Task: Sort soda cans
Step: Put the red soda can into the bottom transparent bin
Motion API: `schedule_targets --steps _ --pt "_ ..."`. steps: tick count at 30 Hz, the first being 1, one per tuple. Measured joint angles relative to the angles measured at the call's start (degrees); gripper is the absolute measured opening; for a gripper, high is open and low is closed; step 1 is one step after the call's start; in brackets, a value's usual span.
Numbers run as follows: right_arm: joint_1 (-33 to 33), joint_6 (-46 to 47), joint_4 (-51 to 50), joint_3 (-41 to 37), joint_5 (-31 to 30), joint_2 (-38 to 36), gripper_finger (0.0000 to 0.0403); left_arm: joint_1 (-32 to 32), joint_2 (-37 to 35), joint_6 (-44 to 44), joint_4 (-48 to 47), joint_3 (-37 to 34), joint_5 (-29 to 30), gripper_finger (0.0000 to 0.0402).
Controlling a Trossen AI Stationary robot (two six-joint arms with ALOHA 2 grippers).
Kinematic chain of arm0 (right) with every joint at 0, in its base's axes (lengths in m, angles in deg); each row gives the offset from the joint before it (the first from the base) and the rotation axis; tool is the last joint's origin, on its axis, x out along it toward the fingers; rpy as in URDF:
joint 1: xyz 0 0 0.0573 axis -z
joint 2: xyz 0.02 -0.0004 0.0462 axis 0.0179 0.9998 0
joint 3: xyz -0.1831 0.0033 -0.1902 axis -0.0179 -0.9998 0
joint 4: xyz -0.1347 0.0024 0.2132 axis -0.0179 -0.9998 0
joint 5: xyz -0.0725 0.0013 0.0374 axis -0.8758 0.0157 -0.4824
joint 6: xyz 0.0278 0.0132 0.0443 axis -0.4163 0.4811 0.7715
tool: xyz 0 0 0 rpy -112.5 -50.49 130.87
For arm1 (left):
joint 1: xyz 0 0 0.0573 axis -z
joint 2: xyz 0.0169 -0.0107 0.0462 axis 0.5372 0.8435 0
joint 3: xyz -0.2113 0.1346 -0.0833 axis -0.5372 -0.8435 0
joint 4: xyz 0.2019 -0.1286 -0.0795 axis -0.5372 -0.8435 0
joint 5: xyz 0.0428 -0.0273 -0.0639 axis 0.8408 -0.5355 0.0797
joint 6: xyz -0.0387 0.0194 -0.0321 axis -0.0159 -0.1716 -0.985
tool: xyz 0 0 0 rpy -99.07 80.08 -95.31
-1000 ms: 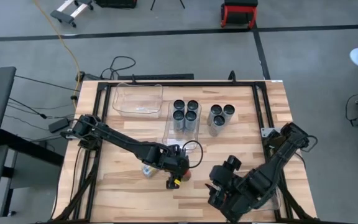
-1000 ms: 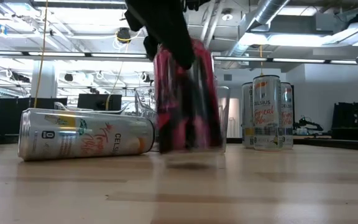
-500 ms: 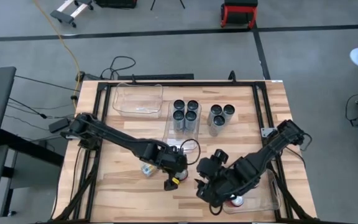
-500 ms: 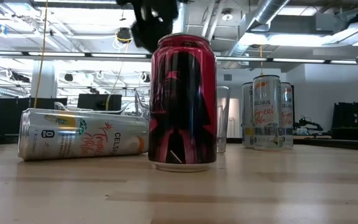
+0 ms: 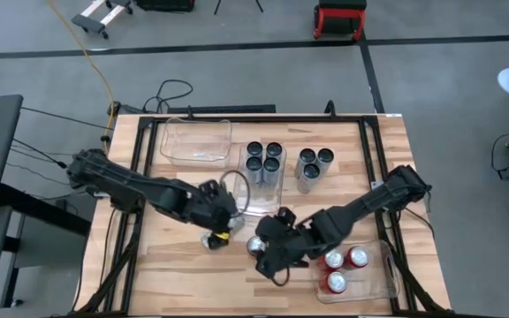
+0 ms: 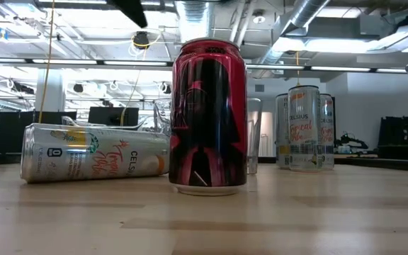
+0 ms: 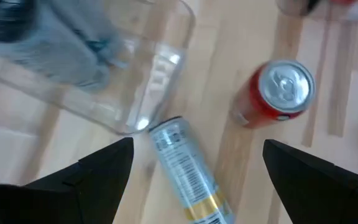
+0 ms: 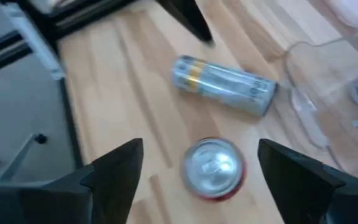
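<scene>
1. Since a second ago: left jaws (image 5: 222, 235) let go of the red can (image 6: 209, 117) and drew back; right jaws (image 5: 268, 262) swung in from the bench edge.
2. Both jaws open, empty.
3. Red can upright, directly beneath my right jaws, nearer them. Silver can (image 7: 188, 172) lies on its side below my left jaws.
4. Bin (image 5: 385, 281) to the right of right jaws: three red cans. Centre bin (image 5: 241, 181): four dark cans.

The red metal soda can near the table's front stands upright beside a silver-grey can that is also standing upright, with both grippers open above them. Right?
Not quite. The red metal soda can stands upright, but the silver-grey can beside it lies on its side, as the low view shows. The left gripper and right gripper are indeed open.
</scene>
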Motion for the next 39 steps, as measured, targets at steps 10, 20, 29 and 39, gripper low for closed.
schedule_targets --steps 10,20,29,39 --pt "3.9 1.9 1.0 -5.8 10.1 0.0 0.0396 2.7 -4.6 -7.8 -2.2 0.0 3.4 0.0354" --pt "4.5 -5.4 5.2 -6.4 10.4 2.3 0.04 5.4 -4.0 -12.2 -2.6 0.0 6.2 0.0354" --pt "4.4 -8.6 3.3 -6.5 12.6 8.4 0.04 8.3 -4.0 -17.7 -4.1 0.0 6.8 0.0354" --pt "6.1 -9.0 4.6 -6.5 12.6 8.4 0.0366 8.8 -4.0 -20.6 -5.1 0.0 8.8 0.0354"
